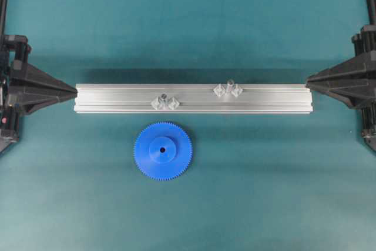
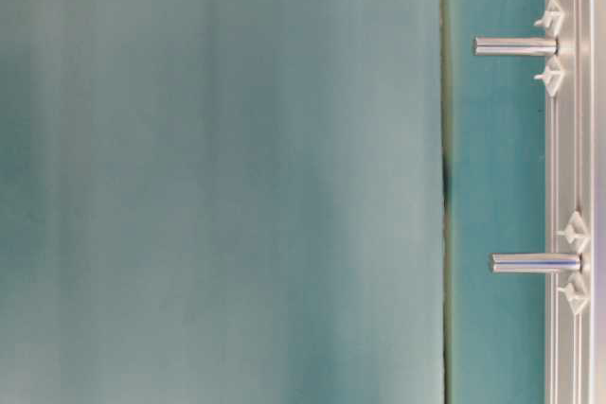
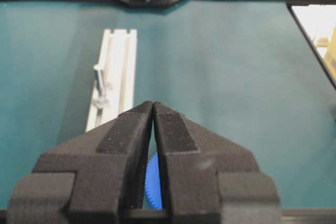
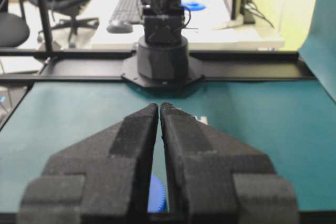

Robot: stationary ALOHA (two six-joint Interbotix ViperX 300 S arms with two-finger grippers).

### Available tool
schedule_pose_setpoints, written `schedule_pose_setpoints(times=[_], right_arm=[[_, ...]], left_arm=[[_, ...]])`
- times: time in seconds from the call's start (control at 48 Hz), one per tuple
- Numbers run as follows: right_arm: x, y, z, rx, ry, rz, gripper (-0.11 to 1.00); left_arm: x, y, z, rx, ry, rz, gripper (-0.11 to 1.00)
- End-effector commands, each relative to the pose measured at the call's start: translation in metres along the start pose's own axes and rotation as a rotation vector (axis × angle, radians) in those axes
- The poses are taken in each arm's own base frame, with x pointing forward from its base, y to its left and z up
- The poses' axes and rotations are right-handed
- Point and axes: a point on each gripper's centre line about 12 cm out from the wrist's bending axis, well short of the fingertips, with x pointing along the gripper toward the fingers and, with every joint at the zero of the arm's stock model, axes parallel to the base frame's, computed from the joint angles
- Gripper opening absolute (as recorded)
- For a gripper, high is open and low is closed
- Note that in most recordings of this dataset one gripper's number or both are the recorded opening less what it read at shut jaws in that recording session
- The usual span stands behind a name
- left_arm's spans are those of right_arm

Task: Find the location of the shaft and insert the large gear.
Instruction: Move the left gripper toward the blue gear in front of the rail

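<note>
Left gripper (image 1: 75,91): at the left edge of the overhead view, jaws together, holding nothing, tip just off the rail's end.
Rail (image 1: 117,99): an aluminium bar across the middle of the frame.
Large gear (image 1: 163,150): flat on the teal mat below the rail, left of centre; both wrist views caught only a blue sliver under the fingers.
Shaft (image 1: 165,96): upright on the rail above the gear; a second pin (image 1: 230,83) stood further right. The table-level view alone showed their full length.
Right gripper (image 1: 308,82): at the right edge, jaws together, empty.

Brushed aluminium rail (image 1: 194,99), glossy blue plastic large gear (image 1: 163,150), matt teal table (image 1: 264,192).
</note>
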Motion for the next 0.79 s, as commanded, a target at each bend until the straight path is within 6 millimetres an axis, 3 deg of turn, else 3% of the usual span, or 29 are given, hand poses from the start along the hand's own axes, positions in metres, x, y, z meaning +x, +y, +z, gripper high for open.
schedule_pose_setpoints(times=[0.0,0.062,0.125,0.229,0.521,0.77], right_arm=[[0.004,0.000,0.008,-0.002,-0.012,-0.002,0.16],[0.006,0.000,0.005,0.015,0.034,-0.004,0.18],[0.009,0.000,0.003,0.018,0.094,-0.004,0.11],[0.012,0.000,-0.001,0.018,0.192,-0.006,0.05],[0.019,0.000,-0.015,0.017,0.420,-0.007,0.05],[0.017,-0.001,-0.034,0.017,0.574,-0.010,0.05]], left_arm=[[0.014,-0.008,0.018,-0.013,-0.025,-0.039,0.11],[0.025,-0.010,0.020,-0.018,-0.004,-0.049,0.06],[0.037,-0.014,0.018,-0.022,0.028,-0.060,-0.01],[0.062,-0.021,0.010,-0.023,0.120,-0.082,-0.01],[0.121,-0.037,-0.031,-0.063,0.381,-0.101,-0.01],[0.150,-0.041,-0.060,-0.099,0.538,-0.083,-0.01]])
